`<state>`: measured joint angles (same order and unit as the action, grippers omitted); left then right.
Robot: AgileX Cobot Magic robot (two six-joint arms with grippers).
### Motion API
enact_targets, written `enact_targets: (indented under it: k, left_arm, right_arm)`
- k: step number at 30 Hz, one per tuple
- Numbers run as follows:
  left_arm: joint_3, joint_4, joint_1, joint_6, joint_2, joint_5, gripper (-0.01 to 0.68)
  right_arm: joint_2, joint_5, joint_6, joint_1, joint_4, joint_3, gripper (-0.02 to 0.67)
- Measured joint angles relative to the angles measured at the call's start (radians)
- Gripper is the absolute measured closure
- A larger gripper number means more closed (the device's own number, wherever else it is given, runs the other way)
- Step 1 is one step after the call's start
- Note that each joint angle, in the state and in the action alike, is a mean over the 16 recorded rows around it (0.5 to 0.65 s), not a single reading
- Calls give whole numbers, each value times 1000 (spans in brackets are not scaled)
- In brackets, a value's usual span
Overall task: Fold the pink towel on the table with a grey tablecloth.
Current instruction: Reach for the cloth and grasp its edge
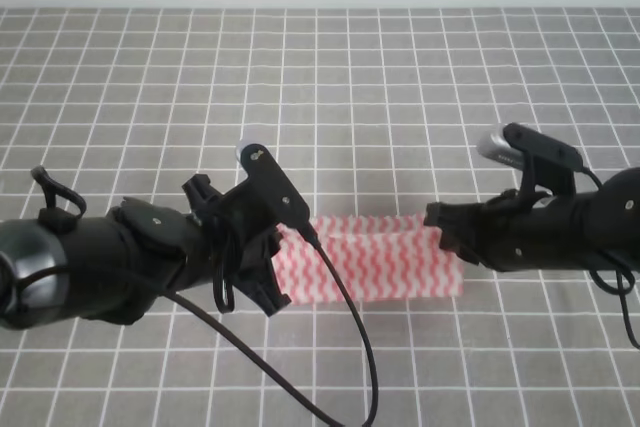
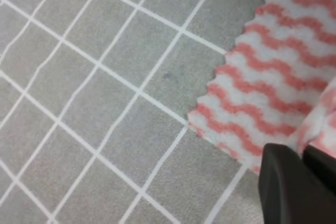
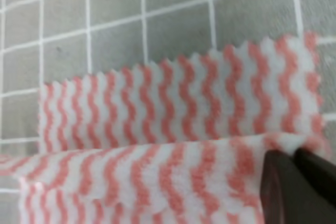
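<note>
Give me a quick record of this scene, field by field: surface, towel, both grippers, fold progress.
surface: grey tablecloth with a white grid
towel: pink towel, wavy stripes, jagged edges, lying as a wide band between the two arms
left gripper: at the towel's left end, shut on a raised edge
right gripper: at the towel's right end, shut on a lifted edge
fold progress: one layer drawn partly over the layer lying flat; fold not yet laid down

Both arms cover the pink towel's (image 1: 375, 262) ends, so neither claw's tips show; wrist views crop them too.
</note>
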<state>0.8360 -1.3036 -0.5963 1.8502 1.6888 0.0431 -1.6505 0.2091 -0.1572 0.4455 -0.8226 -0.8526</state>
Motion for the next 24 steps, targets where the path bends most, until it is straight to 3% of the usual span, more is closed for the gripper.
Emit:
enact_targets:
  k: [24]
  left_arm:
    - [60,-3,0,2,100,10,675]
  right_arm:
    - [-73,-3,-8,1,1,-29,664]
